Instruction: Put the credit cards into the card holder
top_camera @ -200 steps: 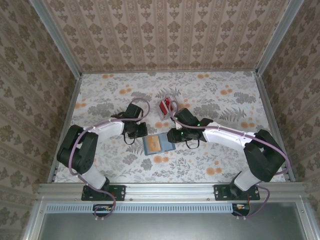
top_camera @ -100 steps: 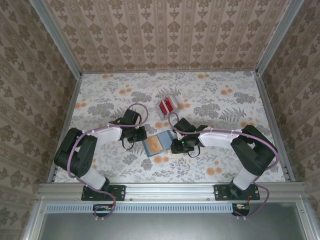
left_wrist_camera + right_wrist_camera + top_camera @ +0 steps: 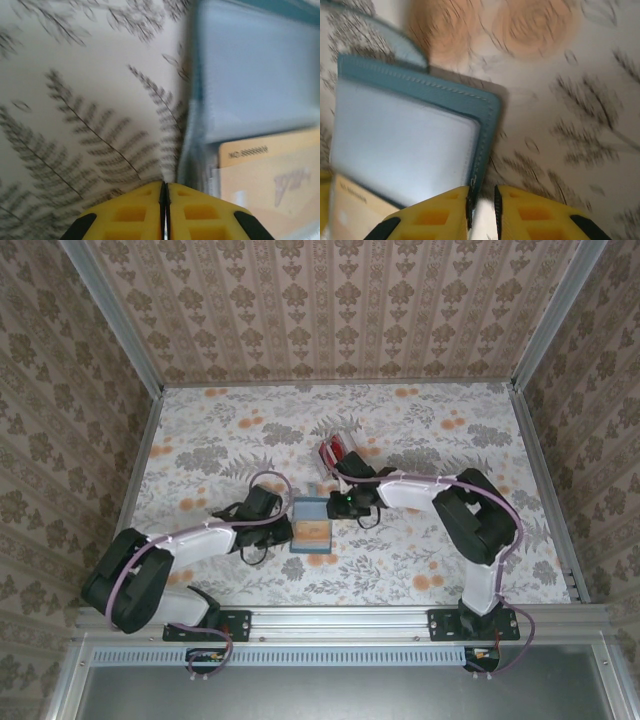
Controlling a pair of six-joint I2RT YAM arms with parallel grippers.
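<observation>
The card holder (image 3: 311, 525) lies open on the table, teal with a pale blue face and a tan printed face. In the left wrist view the card holder (image 3: 260, 90) is just right of my left gripper (image 3: 165, 184), which is shut at its left edge with nothing seen between the pads. My left gripper (image 3: 284, 530) sits low against that side. My right gripper (image 3: 337, 504) is at the far right corner. Its jaws (image 3: 482, 189) stand a narrow gap apart, the teal edge (image 3: 487, 130) running down to the left pad. The red credit cards (image 3: 335, 451) lie just beyond.
The floral table (image 3: 430, 430) is boxed in by patterned walls, with a metal rail (image 3: 340, 620) along the near edge. The right arm's forearm (image 3: 410, 490) stretches across the table right of the card holder.
The card holder has turned square to the table and slid slightly left. My right gripper moved to its far right corner and narrowed; my left gripper dropped nearer, to the holder's left edge.
</observation>
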